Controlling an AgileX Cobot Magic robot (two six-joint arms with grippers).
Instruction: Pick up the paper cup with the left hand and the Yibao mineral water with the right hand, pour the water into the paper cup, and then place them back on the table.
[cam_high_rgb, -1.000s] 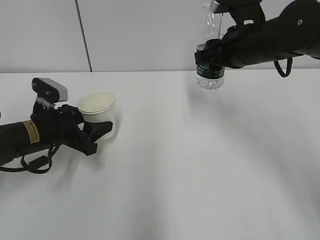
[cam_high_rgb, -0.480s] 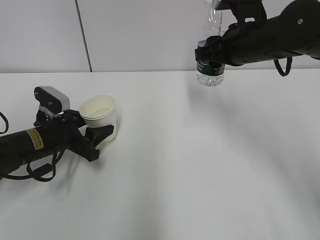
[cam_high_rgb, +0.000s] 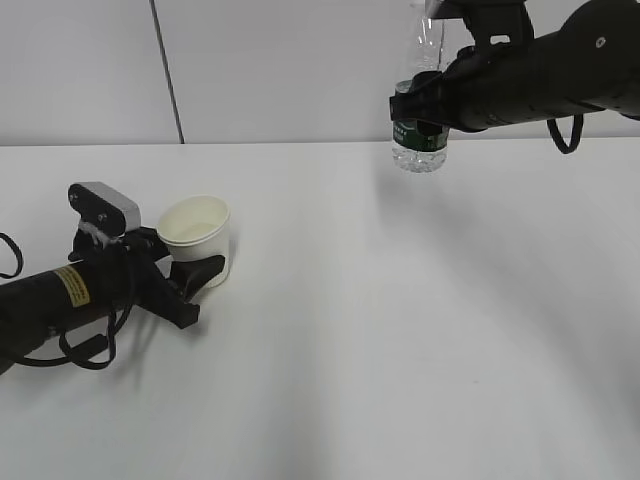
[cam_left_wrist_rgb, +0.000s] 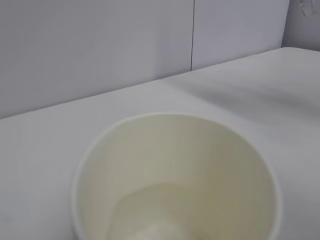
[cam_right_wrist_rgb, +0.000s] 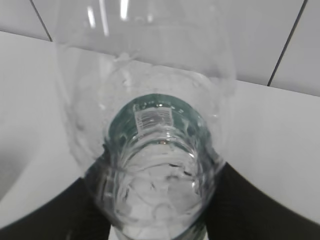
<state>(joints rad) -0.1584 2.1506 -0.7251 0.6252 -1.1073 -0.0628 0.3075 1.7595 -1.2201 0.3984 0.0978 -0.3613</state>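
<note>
Plain white surface (cam_high_rgb: 400, 330) with pale wall panels behind, nothing else around.

Far right, the right hand (cam_high_rgb: 432, 100) has the water bottle (cam_high_rgb: 420, 140) lifted well clear of the surface, upright, fingers closed around the green label band. It's a clear ribbed plastic bottle; the exterior view cuts off the neck at the top edge, so I can't tell about a cap. The right wrist view (cam_right_wrist_rgb: 160, 170) looks lengthwise along the ribbed body with the green label showing through. How much water is in it I can't really say.

Near left, the left hand (cam_high_rgb: 195, 270) lies low along the surface with its fingers on either side of the paper cup (cam_high_rgb: 196, 240), gripping it around the lower wall. Whether the cup's base is touching the surface or just off it, can't tell. The cup is cream-white, rolled rim, tapered, and the left wrist view (cam_left_wrist_rgb: 175, 180) looks right down into it: there's some water in it.

Handling guess: the cup is light and flimsy, so too much squeeze will oval the rim; low-to-mid wall is the sensible place to hold. The bottle is thin plastic and will dent and may slip if gripped on the ribs, so the label band is a decent spot.

The two are well apart, and pouring is already done.
</note>
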